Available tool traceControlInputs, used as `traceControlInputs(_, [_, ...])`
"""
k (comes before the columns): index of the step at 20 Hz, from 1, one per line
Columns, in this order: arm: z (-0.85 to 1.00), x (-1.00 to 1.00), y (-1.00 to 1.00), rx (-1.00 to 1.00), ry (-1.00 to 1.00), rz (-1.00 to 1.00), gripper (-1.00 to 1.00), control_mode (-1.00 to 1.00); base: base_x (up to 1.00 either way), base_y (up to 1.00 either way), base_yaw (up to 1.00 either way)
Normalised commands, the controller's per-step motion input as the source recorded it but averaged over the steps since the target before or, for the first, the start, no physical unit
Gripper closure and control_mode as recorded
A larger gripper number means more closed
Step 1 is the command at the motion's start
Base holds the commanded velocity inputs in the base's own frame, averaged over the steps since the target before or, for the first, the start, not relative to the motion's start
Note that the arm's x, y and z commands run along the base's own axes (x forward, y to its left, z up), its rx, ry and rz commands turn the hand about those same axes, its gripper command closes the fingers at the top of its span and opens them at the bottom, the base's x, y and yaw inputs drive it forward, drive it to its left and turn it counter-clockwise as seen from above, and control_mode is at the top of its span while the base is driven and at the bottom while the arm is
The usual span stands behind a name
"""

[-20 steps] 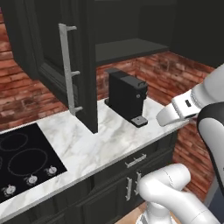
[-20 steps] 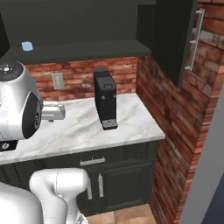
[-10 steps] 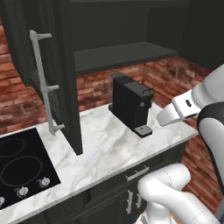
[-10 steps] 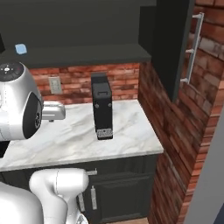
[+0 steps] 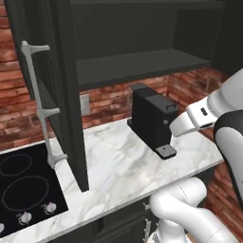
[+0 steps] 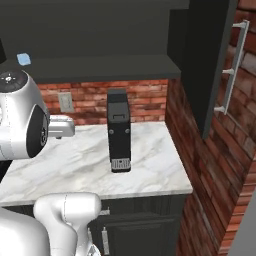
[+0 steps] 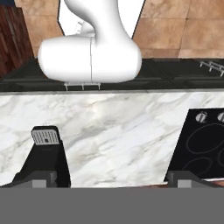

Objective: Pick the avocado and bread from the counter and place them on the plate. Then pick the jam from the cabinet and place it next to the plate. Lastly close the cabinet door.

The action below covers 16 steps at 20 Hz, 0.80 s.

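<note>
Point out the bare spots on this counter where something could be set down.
The counter is bare between the stove and the coffee machine, though the open cabinet door hangs over the stove end. There is also bare marble on the coffee machine's other side, by the brick side wall.

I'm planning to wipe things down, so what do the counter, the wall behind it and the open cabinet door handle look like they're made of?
The counter looks like polished white marble with grey veins. The wall looks like rough red brick with pale mortar lines. The handle on the open cabinet door looks like brushed silver metal; the door itself is matte charcoal, possibly painted wood.
</note>
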Motion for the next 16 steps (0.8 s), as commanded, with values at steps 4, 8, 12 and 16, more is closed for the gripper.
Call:
traceControlInputs(4, [0.00, 0.00, 0.00, 0.00, 0.00, 0.00, -1.00, 1.00, 0.41, -0.12, 0.15])
traceControlInputs(8, [0.00, 0.00, 0.00, 0.00, 0.00, 0.00, -1.00, 1.00, 0.15, -0.09, 0.11])
traceControlInputs(12, [0.00, 0.00, 0.00, 0.00, 0.00, 0.00, -1.00, 1.00, -0.30, -0.05, -0.01])
traceControlInputs(16, [0.00, 0.00, 0.00, 0.00, 0.00, 0.00, -1.00, 1.00, -0.18, -0.01, 0.00])
